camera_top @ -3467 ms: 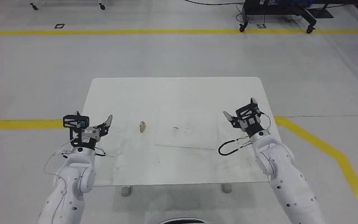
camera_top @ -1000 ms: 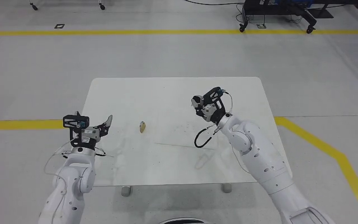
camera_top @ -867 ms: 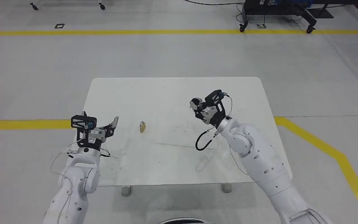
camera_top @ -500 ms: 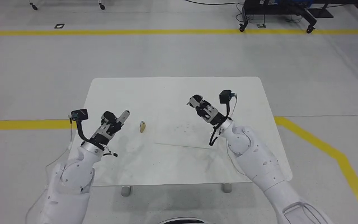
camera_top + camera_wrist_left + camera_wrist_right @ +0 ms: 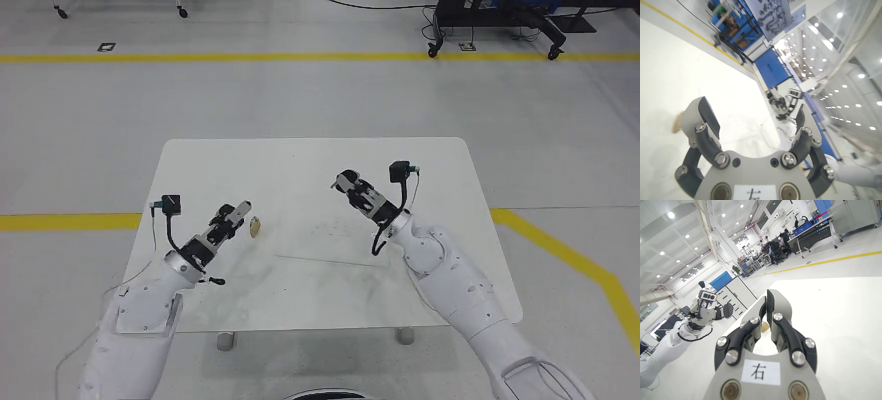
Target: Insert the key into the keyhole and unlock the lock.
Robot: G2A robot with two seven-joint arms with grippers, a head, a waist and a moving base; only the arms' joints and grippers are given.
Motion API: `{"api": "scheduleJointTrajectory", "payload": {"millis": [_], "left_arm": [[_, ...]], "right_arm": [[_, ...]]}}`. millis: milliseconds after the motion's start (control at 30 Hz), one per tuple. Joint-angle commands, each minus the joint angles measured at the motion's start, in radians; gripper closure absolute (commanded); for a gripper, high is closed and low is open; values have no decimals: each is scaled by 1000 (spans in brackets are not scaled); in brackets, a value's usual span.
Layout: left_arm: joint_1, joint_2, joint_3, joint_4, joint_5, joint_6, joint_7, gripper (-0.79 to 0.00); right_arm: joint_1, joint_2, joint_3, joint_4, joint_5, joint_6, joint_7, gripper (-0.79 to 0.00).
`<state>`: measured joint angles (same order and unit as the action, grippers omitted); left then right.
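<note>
A small brass-coloured lock (image 5: 255, 226) lies on the white table (image 5: 300, 160), left of the middle. My left gripper (image 5: 238, 214) is open just left of it; in the left wrist view the lock (image 5: 676, 123) lies just outside one finger of that gripper (image 5: 751, 103). A tiny thin key (image 5: 316, 230) is held in my right gripper. My right gripper (image 5: 342, 183) hovers above the table, its pads pressed together. In the right wrist view that gripper (image 5: 765, 296) is shut and points toward the lock (image 5: 763, 327).
Each wrist view shows the other arm across the table: the right gripper (image 5: 778, 106) and the left gripper (image 5: 715, 311). The table has bare room at the back and right. A yellow floor line (image 5: 560, 240) runs past the table's right side.
The left gripper has swung forward and right to sit beside the lock. The right arm came in from the table's right edge to the middle back and its gripper shut.
</note>
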<state>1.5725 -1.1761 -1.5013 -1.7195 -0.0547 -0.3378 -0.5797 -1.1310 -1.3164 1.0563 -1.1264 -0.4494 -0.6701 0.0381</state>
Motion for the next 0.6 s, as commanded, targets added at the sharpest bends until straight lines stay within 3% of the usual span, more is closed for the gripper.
{"api": "scheduleJointTrajectory", "payload": {"millis": [0, 133, 267, 433, 567], "left_arm": [[-60, -3, 31, 42, -195, 15, -100, -785], [-158, -7, 83, 112, -230, 34, -173, -785], [-232, -18, 162, 206, -173, 14, -143, -785], [-279, -27, 225, 304, -133, -36, -132, -785], [-290, -29, 240, 328, -95, -69, -113, -785]], "right_arm": [[31, -10, -26, 37, 35, -11, 31, 0], [78, -32, -78, 95, 113, -52, 75, 0], [120, -55, -117, 157, 228, -114, 117, 0], [169, -78, -157, 222, 332, -141, 200, 0], [197, -93, -179, 252, 372, -142, 234, 0]]}}
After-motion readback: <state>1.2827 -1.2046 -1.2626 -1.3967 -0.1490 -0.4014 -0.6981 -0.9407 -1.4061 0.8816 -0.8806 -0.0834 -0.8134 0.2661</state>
